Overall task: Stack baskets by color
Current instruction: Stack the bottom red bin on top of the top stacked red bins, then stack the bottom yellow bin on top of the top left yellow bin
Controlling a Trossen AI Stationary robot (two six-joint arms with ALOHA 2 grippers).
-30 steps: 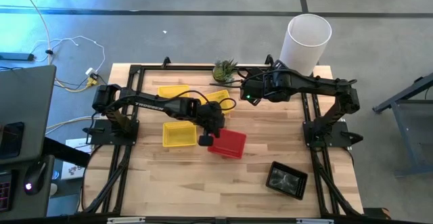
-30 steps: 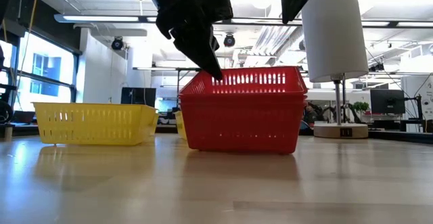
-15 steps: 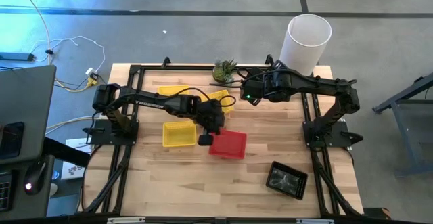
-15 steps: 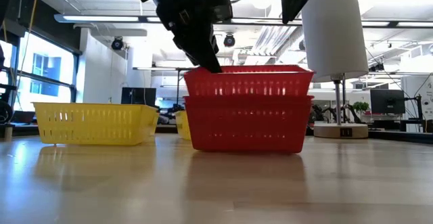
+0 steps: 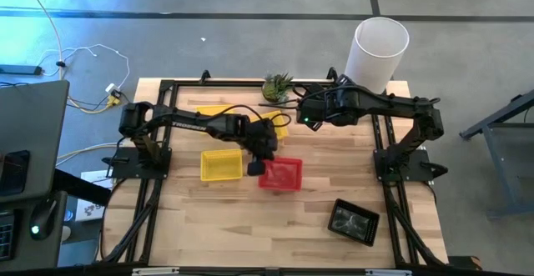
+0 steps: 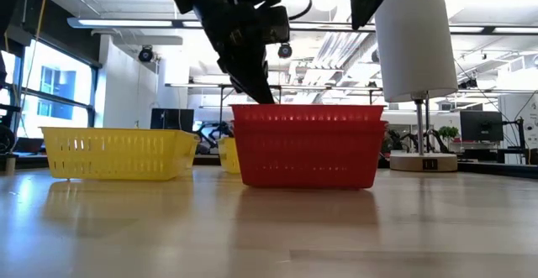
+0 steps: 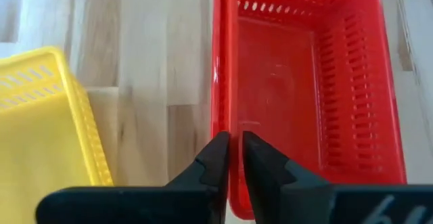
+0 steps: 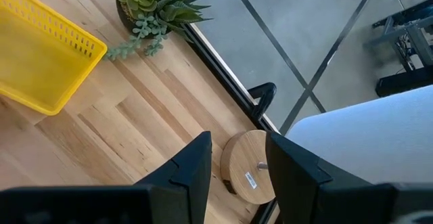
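Two red baskets (image 5: 281, 174) sit nested at the table's middle, the upper one (image 6: 308, 112) level inside the lower one (image 6: 308, 159). My left gripper (image 7: 235, 149) is at their left end, shut on the upper one's wall. A yellow basket (image 5: 220, 164) rests just left of them, and two more yellow baskets (image 5: 214, 111) (image 5: 272, 122) lie farther back. A black basket (image 5: 354, 222) sits near the front right. My right gripper (image 8: 237, 143) hangs open and empty above the far side, by the plant. My left gripper pinches the upper red basket's short end wall at its rim (image 7: 231, 130), one finger (image 7: 256, 162) inside the basket and one (image 7: 216, 162) outside. The fingers slant down from above and from the table's left. The basket sits level, nested in the red basket beneath.
A tall white cylinder (image 5: 380, 49) on a round wooden foot stands at the far right corner. A small green potted plant (image 5: 277, 85) is at the far edge. The black frame rails (image 5: 158, 126) run along both sides. Bare wood lies at the front left.
The upper red basket, tipped a second ago with its gripped end raised, has come down level into the lower red basket. The red pair has turned a little and now lies squarer to the table. My left gripper has sunk slightly with it and rolled.
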